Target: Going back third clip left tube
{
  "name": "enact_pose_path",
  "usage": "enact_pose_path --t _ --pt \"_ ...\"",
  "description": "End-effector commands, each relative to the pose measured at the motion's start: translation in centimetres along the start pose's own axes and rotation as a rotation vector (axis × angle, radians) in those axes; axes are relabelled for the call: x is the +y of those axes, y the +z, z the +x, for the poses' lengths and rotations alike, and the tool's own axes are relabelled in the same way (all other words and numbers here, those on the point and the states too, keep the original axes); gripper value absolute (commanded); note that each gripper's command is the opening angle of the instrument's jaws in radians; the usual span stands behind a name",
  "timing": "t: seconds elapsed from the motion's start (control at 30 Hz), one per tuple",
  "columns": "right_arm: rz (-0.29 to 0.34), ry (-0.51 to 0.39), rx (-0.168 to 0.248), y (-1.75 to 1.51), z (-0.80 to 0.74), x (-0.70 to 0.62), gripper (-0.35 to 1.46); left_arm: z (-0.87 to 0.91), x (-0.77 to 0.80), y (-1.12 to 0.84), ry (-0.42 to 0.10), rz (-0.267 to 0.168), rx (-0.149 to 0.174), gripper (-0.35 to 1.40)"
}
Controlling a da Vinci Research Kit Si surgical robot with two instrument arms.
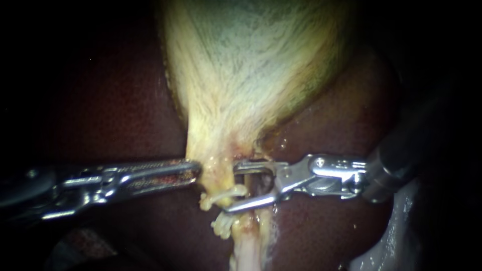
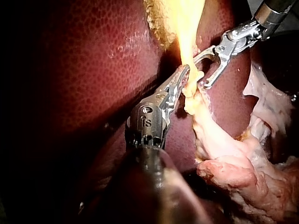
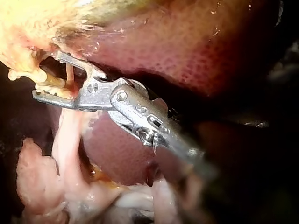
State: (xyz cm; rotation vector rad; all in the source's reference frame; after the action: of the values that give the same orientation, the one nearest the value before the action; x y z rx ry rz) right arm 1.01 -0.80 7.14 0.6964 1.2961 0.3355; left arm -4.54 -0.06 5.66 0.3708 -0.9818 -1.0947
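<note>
The pale yellow gallbladder [image 1: 241, 75] narrows to a neck between my two instruments. My left instrument [image 1: 197, 169] comes in from the left, its jaws shut on the left side of that neck; the left wrist view shows the left instrument [image 2: 183, 75] pinching the yellow tissue. My right instrument [image 1: 232, 186] stands open, one jaw above and one below a pale plastic clip under the neck. In the right wrist view a thin pink tube [image 3: 70, 77] runs across the gap of the right instrument [image 3: 46, 74]. A pale tube [image 1: 248, 243] leads down from the neck.
Dark red liver [image 1: 100, 100] lies behind and on both sides of the neck. Loose pale fatty tissue [image 2: 261, 121] lies beside the right instrument's shaft and beneath the tubes [image 3: 42, 186]. The endoscope view is dark around its edges.
</note>
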Motion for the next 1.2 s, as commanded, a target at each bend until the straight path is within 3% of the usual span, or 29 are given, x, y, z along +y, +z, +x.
enact_pose_path --t 0.03,0.57,0.83,1.2 --pt "0.005 0.0 0.0 -0.12 0.01 -0.05 0.58 0.01 0.02 0.01 0.0 0.0 -0.001 -0.35" --pt "-0.056 -0.164 -0.01 -0.86 0.3 -0.11 0.6 0.01 0.11 0.06 -0.001 -0.003 -0.002 -0.35" --pt "-0.056 -0.164 -0.009 -0.86 0.3 -0.14 0.6 0.03 0.15 0.15 0.0 -0.006 -0.004 -0.35" --pt "-0.056 -0.165 -0.009 -0.85 0.31 -0.17 0.6 0.13 0.2 0.46 0.006 -0.027 0.004 -0.35"
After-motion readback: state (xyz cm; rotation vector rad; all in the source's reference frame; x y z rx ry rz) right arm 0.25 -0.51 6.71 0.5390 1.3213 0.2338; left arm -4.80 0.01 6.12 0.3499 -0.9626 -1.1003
